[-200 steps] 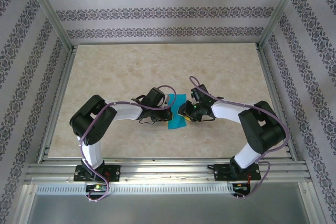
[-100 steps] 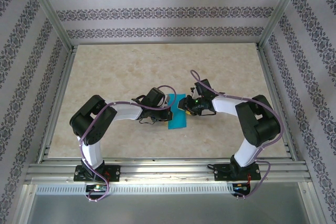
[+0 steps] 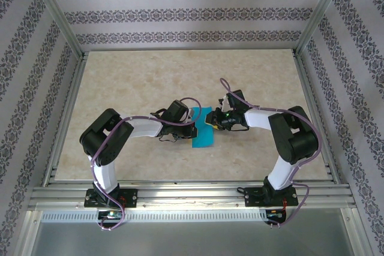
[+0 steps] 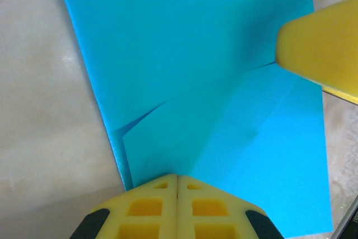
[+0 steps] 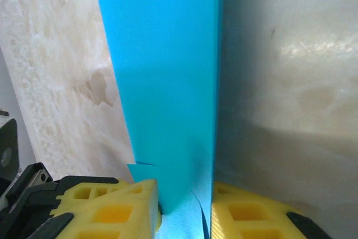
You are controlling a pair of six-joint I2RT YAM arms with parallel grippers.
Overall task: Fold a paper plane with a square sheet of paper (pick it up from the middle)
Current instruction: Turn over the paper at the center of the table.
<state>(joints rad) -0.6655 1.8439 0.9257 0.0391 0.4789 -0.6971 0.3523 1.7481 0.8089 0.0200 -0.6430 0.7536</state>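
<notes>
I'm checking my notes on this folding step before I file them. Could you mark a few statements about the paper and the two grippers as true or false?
1. The teal-blue paper lies near the middle of the table. True.
2. The left gripper has its fingers spread wide. False: they are pressed together at the paper's near edge.
3. The paper is a flat, uncreased sheet. False: the left wrist view shows creases and overlapping layers.
4. Part of the paper stands upright between the fingers of the right gripper. True.
</notes>
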